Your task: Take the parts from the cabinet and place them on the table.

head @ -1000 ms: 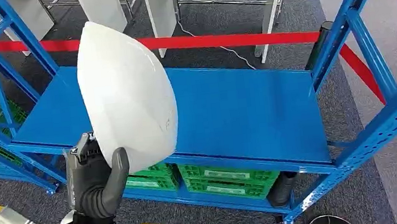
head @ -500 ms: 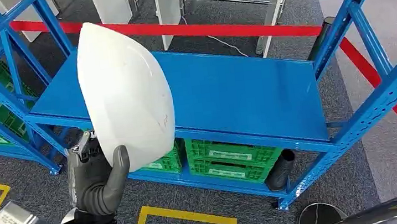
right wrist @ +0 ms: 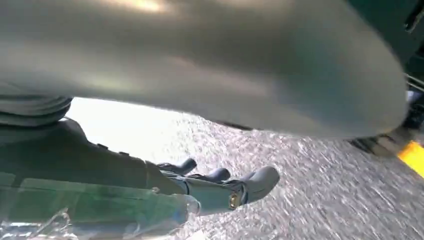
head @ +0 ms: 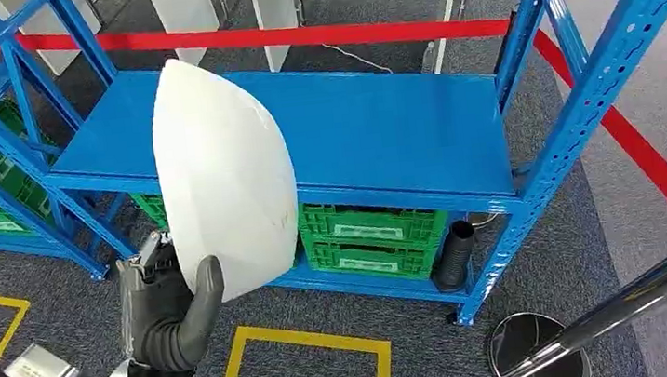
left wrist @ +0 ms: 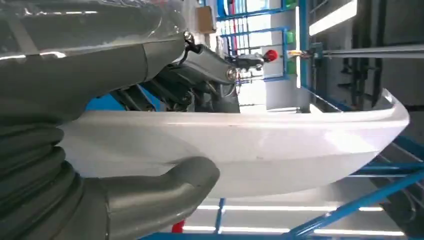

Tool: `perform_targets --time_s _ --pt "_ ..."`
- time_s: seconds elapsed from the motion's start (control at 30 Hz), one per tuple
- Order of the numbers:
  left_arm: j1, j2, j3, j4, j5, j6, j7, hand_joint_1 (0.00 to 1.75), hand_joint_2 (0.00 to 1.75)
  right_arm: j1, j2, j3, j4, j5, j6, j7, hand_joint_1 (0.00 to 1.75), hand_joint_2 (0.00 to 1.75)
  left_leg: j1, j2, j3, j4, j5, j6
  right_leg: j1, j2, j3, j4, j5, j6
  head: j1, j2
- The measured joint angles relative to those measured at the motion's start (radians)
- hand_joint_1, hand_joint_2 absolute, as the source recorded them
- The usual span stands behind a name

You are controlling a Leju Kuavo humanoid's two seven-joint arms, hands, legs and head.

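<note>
Place: blue shelf rack [head: 325,143], grey carpet.
Part: white curved shell [head: 226,181], upright above the left hand [head: 169,309], thumb gripping its bottom edge.
Right hand [right wrist: 220,185]: fingers apart, holding nothing.
Change: the whole view has shifted; the rack now looks farther away.

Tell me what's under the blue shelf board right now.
Under the blue shelf board sit green crates, with a black ribbed tube leaning at the right end. The white shell part in the left hand covers the left stretch.

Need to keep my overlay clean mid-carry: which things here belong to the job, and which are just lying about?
Job:
- white shell part, gripped by the left hand
- blue rack shelf, bare

Lying about:
- green crates under the shelf
- black ribbed hose by the rack's leg
- chrome barrier post
- red barrier belt
</note>
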Motion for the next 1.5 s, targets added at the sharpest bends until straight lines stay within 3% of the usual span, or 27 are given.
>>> perform_targets --time_s 0.07,0.13,0.2,0.23,0.33,0.4,0.47,0.5,0.57,0.63,0.67,0.7,0.73,0.83,0.9,0.97,1.0,1.03,1.1,1.13,1.17,1.2,1.23,1.33,1.37,1.43,1.5 --pt "0.010 0.006 0.002 0.000 0.000 0.001 0.008 1.75 1.75 0.000 0.000 0.000 0.000 0.000 0.004 0.004 0.00 0.00 0.001 0.000 0.036 0.011 0.067 0.001 0.000 -0.003 -0.041 0.014 0.018 0.002 -0.002 0.000" --pt "0.018 0.007 0.006 0.000 0.000 0.004 0.014 1.75 1.75 -0.001 0.000 0.000 0.000 0.001 0.010 0.015 0.00 0.00 0.001 -0.001 0.136 -0.113 0.125 0.010 0.000 -0.002 -0.075 0.029 0.032 0.007 -0.003 0.000" --pt "0.024 0.008 0.010 -0.002 0.000 0.006 0.018 1.75 1.75 -0.001 0.000 0.000 -0.001 0.010 0.018 0.025 0.00 0.00 -0.005 -0.003 0.257 -0.292 0.077 0.021 0.007 -0.001 -0.088 0.040 0.043 0.017 -0.002 0.000" --pt "0.027 0.009 0.012 -0.003 -0.002 0.006 0.018 1.75 1.75 -0.001 0.000 0.000 -0.001 0.014 0.019 0.028 0.00 0.00 -0.005 -0.002 0.271 -0.319 0.064 0.023 0.005 -0.002 -0.089 0.038 0.052 0.024 -0.001 0.000" --pt "0.041 0.013 0.017 -0.004 -0.010 0.011 0.028 1.75 1.75 0.000 -0.002 0.000 -0.001 0.019 0.022 0.039 0.00 0.00 -0.005 0.002 0.244 -0.328 0.085 0.038 0.005 0.000 -0.100 0.031 0.079 0.044 -0.002 0.000" --pt "0.045 0.013 0.018 -0.006 -0.013 0.013 0.032 1.75 1.75 0.001 -0.005 0.001 -0.001 0.021 0.022 0.042 0.00 0.00 -0.001 0.006 0.220 -0.328 0.108 0.051 0.001 0.001 -0.122 0.089 -0.023 0.051 0.006 0.000" --pt "0.051 0.014 0.021 -0.006 -0.013 0.015 0.033 1.75 1.75 0.000 -0.006 0.001 -0.001 0.021 0.022 0.043 0.00 0.00 -0.003 0.007 0.191 -0.325 0.130 0.055 0.000 0.001 -0.149 0.231 -0.140 0.056 0.010 0.000" --pt "0.052 0.015 0.021 -0.006 -0.013 0.015 0.034 1.75 1.75 0.000 -0.008 0.001 -0.001 0.022 0.021 0.043 0.00 0.00 -0.006 0.009 0.175 -0.323 0.141 0.056 0.000 0.001 -0.155 0.297 -0.160 0.057 0.011 0.000" --pt "0.054 0.016 0.022 -0.006 -0.013 0.015 0.035 1.75 1.75 0.000 -0.010 0.004 -0.001 0.026 0.016 0.043 0.00 0.00 -0.009 0.009 0.142 -0.316 0.161 0.056 0.000 0.001 -0.128 0.320 -0.105 0.056 0.011 0.000" --pt "0.056 0.019 0.022 -0.006 -0.014 0.013 0.035 1.75 1.75 -0.001 -0.015 0.008 -0.001 0.032 0.006 0.042 0.00 0.00 -0.010 0.010 0.113 -0.302 0.176 0.052 0.002 0.001 -0.045 0.216 -0.026 0.049 0.011 0.000" --pt "0.057 0.019 0.022 -0.006 -0.016 0.012 0.033 1.75 1.75 -0.002 -0.018 0.009 -0.002 0.032 -0.002 0.041 0.00 0.00 -0.011 0.009 0.100 -0.293 0.181 0.049 0.003 0.001 0.014 0.131 -0.024 0.043 0.011 0.000" --pt "0.058 0.019 0.022 -0.006 -0.016 0.010 0.027 1.75 1.75 -0.005 -0.024 0.009 -0.002 0.032 -0.013 0.037 0.00 0.00 -0.017 0.009 0.088 -0.283 0.185 0.045 0.007 0.000 0.071 0.037 -0.055 0.038 0.011 0.000" --pt "0.059 0.019 0.022 -0.006 -0.016 0.006 0.021 1.75 1.75 -0.006 -0.028 0.010 -0.002 0.032 -0.024 0.034 0.00 0.00 -0.016 0.010 0.083 -0.281 0.196 0.038 0.007 0.002 0.091 -0.004 -0.078 0.035 0.009 0.000" --pt "0.061 0.019 0.022 -0.003 -0.013 -0.003 0.007 1.75 1.75 -0.004 -0.037 0.011 -0.004 0.032 -0.035 0.033 0.00 0.00 -0.014 0.010 0.072 -0.284 0.224 0.022 0.007 0.007 0.070 -0.011 -0.061 0.017 0.011 0.000" --pt "0.064 0.019 0.023 0.001 -0.009 -0.009 -0.004 1.75 1.75 -0.005 -0.043 0.013 -0.004 0.032 -0.044 0.032 0.00 0.00 -0.008 0.003 0.052 -0.242 0.141 0.007 0.001 0.001 0.052 -0.014 -0.038 0.000 0.005 0.000" --pt "0.065 0.019 0.023 0.007 -0.009 -0.012 -0.010 1.75 1.75 -0.004 -0.045 0.013 -0.006 0.032 -0.050 0.029 0.00 0.00 -0.003 0.003 0.018 -0.100 0.034 -0.004 0.001 0.000 0.027 -0.011 -0.019 -0.004 0.000 0.000" --pt "0.066 0.019 0.023 0.011 -0.008 -0.014 -0.013 1.75 1.75 -0.004 -0.047 0.013 -0.008 0.032 -0.055 0.026 0.00 0.00 -0.001 0.003 0.006 -0.034 0.014 -0.007 0.001 0.000 0.013 -0.009 -0.013 -0.003 0.000 0.000" --pt "0.067 0.019 0.023 0.015 -0.008 -0.016 -0.016 1.75 1.75 -0.004 -0.049 0.013 -0.010 0.032 -0.060 0.023 0.00 0.00 0.000 0.003 0.003 0.007 0.029 -0.009 0.001 -0.001 0.000 -0.006 -0.005 -0.002 -0.002 0.000" --pt "0.067 0.018 0.025 0.024 -0.003 -0.018 -0.019 1.75 1.75 -0.004 -0.052 0.013 -0.013 0.032 -0.067 0.019 0.00 0.00 0.003 0.003 0.041 -0.015 0.118 -0.009 0.001 -0.003 -0.030 0.004 0.010 0.001 -0.003 0.000" --pt "0.067 0.017 0.027 0.028 0.000 -0.018 -0.019 1.75 1.75 -0.005 -0.053 0.013 -0.014 0.032 -0.070 0.019 0.00 0.00 0.003 0.004 0.091 -0.081 0.150 -0.006 0.001 -0.008 -0.044 0.011 0.015 0.002 -0.003 0.000" --pt "0.067 0.016 0.029 0.030 0.002 -0.020 -0.021 1.75 1.75 -0.004 -0.054 0.013 -0.018 0.032 -0.072 0.018 0.00 0.00 0.002 0.012 0.151 -0.164 0.151 -0.002 0.001 -0.011 -0.051 0.017 0.018 0.005 -0.005 0.000" --pt "0.067 0.014 0.031 0.032 0.005 -0.022 -0.022 1.75 1.75 -0.003 -0.055 0.013 -0.019 0.034 -0.074 0.018 0.00 0.00 -0.003 0.034 0.208 -0.248 0.117 0.004 0.007 -0.011 -0.055 0.023 0.020 0.009 -0.005 0.000" --pt "0.066 0.012 0.031 0.034 0.008 -0.026 -0.023 1.75 1.75 -0.001 -0.055 0.013 -0.021 0.038 -0.077 0.018 0.00 0.00 -0.009 0.038 0.233 -0.296 0.097 0.015 0.007 -0.016 -0.055 0.025 0.022 0.015 -0.005 0.000" --pt "0.071 0.010 0.033 0.042 0.012 -0.035 -0.025 1.75 1.75 -0.001 -0.058 0.014 -0.023 0.039 -0.079 0.028 0.00 0.00 -0.009 0.023 0.223 -0.317 0.093 0.035 0.007 -0.040 -0.063 0.026 0.036 0.035 -0.004 0.000" --pt "0.074 0.009 0.034 0.045 0.013 -0.035 -0.025 1.75 1.75 -0.001 -0.062 0.014 -0.023 0.040 -0.079 0.032 0.00 0.00 -0.002 0.021 0.222 -0.322 0.103 0.043 0.005 -0.032 -0.067 0.035 0.022 0.042 -0.005 0.000" --pt "0.076 0.008 0.036 0.051 0.016 -0.036 -0.025 1.75 1.75 -0.001 -0.066 0.015 -0.026 0.042 -0.076 0.035 0.00 0.00 -0.002 0.009 0.209 -0.321 0.113 0.053 0.003 -0.005 -0.102 0.129 -0.056 0.049 0.004 0.000" --pt "0.082 0.006 0.039 0.059 0.022 -0.036 -0.025 1.75 1.75 0.000 -0.068 0.015 -0.027 0.047 -0.073 0.039 0.00 0.00 -0.006 -0.004 0.196 -0.319 0.123 0.055 0.002 -0.001 -0.163 0.291 -0.135 0.053 0.006 0.000"
